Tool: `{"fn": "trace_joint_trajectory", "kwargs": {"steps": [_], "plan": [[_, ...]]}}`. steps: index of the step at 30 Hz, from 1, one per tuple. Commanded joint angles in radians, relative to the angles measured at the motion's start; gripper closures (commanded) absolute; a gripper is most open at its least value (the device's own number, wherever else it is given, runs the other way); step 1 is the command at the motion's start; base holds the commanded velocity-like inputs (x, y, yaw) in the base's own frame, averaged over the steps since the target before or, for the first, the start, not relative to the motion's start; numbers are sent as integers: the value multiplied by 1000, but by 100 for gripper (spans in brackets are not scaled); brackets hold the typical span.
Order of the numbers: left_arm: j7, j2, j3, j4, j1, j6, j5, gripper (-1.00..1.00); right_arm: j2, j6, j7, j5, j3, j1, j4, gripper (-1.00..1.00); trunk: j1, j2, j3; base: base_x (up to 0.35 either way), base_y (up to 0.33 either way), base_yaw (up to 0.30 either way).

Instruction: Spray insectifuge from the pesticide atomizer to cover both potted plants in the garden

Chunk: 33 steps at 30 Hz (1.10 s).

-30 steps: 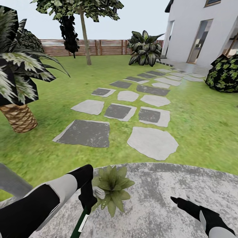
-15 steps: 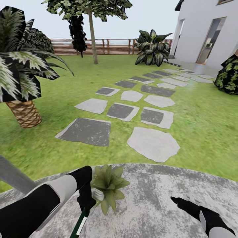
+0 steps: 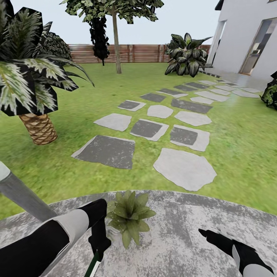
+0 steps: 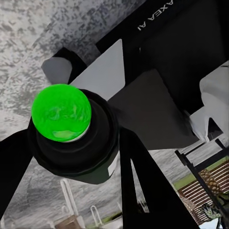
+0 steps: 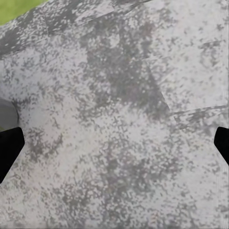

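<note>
One potted plant (image 3: 129,217) beside left jaws (image 3: 99,246) clamping atomizer (image 3: 92,266); right jaws (image 3: 209,234) spread, empty.

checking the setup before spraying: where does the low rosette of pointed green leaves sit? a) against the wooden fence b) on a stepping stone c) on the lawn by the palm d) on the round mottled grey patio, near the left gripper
d: the green rosette sits on the mottled grey patio, beside the left gripper.

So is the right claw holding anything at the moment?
No. In the head view the right claw hangs over the bare patio, with nothing between its fingers, while the left claw grips the pesticide atomizer.
</note>
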Motion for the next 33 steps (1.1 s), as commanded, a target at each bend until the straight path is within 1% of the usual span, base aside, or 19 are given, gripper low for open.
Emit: {"fn": "trace_joint_trajectory", "kwargs": {"steps": [1, 6, 10, 16, 19, 25, 28, 29, 31, 33], "plan": [[-8, 0, 4, -1, 0, 6, -10, 100, 1, 5, 8, 6, -8, -1, -2, -100, 0, 0, -2, 0, 0, 228], [-8, 0, 4, -1, 0, 7, -9, 100, 1, 5, 8, 6, -8, -1, -1, -100, 0, 0, -5, 0, -10, 236], [-8, 0, 4, 0, 0, 8, -9, 100, 1, 5, 8, 7, -8, -1, -1, -100, 0, 0, -8, 0, -222, 226], [-8, 0, 5, 0, 0, 8, -9, 100, 1, 5, 8, 7, -8, -1, -2, -100, 0, 0, -9, 25, -220, 40], [-8, 0, 6, 0, 0, 8, -9, 100, 1, 5, 8, 7, -8, -1, -2, -100, 0, 0, -9, 16, -51, 107], [-8, 0, 10, -2, -1, 8, -8, 100, 1, 4, 8, 7, -8, -1, -2, -100, 0, 0, -12, 2, -6, 215], [-8, 1, 50, -2, -1, 8, -7, 100, 1, 5, 7, 7, -8, -1, -2, -100, 0, 0, -13, 0, 0, 231], [-8, 0, 70, -2, 0, 8, -7, 100, 1, 5, 7, 7, -8, -1, -2, -100, 0, 0, -13, 0, 0, 232], [-8, 0, 87, -2, -1, 8, -7, 100, 1, 5, 8, 7, -8, -1, -2, -100, 0, 0, -14, 0, 0, 195], [-14, 0, 94, -2, -1, 8, -7, 100, 1, 5, 8, 7, -8, -1, -2, -100, 0, 0, -14, 0, 0, 78]]}}
